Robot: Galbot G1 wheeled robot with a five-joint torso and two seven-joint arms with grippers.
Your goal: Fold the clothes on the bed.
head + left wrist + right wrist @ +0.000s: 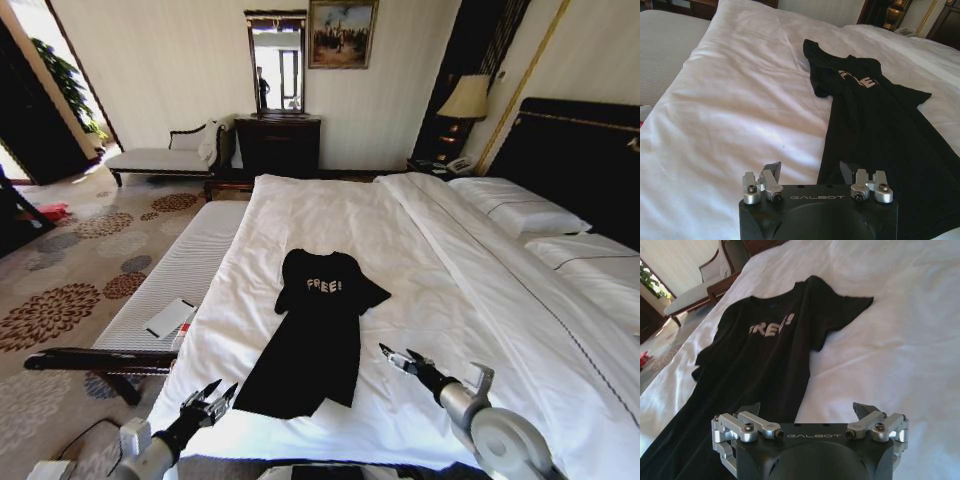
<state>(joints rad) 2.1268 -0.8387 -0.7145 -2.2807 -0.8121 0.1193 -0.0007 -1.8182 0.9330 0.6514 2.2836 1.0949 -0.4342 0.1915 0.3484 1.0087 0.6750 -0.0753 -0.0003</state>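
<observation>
The clothes (312,335), a black top with white lettering on the chest, lie flat on the white bed (440,300), neck toward the far end and hem toward me. In the wrist views the top (875,130) (765,355) stretches out ahead of each hand. My left gripper (212,398) (810,171) hovers open just off the hem's left corner. Beside the hem's right edge, my right gripper (396,356) (807,410) also stands open. Neither touches the fabric.
A white padded bench (175,285) with a dark frame runs along the bed's left side, a small booklet (170,318) on it. Pillows (520,210) and the dark headboard (580,160) are at the right. A chaise (165,155) and a dresser (278,145) stand against the far wall.
</observation>
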